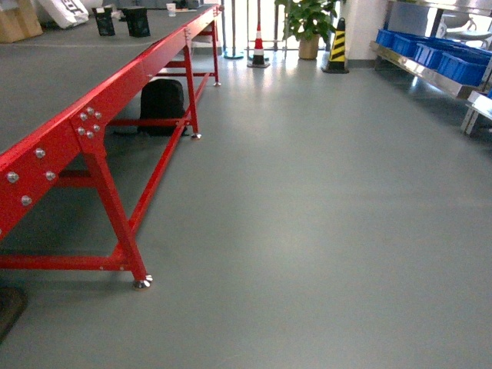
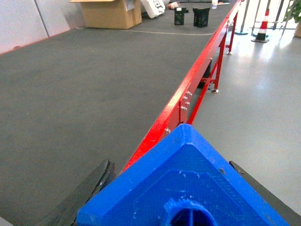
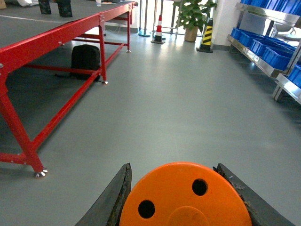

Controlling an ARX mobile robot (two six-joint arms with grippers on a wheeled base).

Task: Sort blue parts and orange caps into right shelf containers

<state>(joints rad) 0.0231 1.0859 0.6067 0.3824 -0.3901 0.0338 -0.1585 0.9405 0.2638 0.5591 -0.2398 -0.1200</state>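
Note:
In the left wrist view a bright blue part (image 2: 188,183) with a round nub at its end fills the bottom of the frame, and my left gripper (image 2: 181,207) is shut on it, a dark finger showing on each side. In the right wrist view an orange cap (image 3: 186,197) with small holes in its flat end sits between the dark fingers of my right gripper (image 3: 183,207), which is shut on it. Only a dark bit of my left gripper shows in the head view, at the lower left edge. The steel shelf (image 1: 419,71) with blue containers (image 1: 460,65) stands far off at the upper right.
A long red-framed table (image 1: 115,92) with a grey top runs along the left, a black backpack (image 1: 161,104) under it. Striped cones (image 1: 336,48) and a potted plant (image 1: 307,23) stand at the back. Grey floor (image 1: 307,231) lies between me and the shelf.

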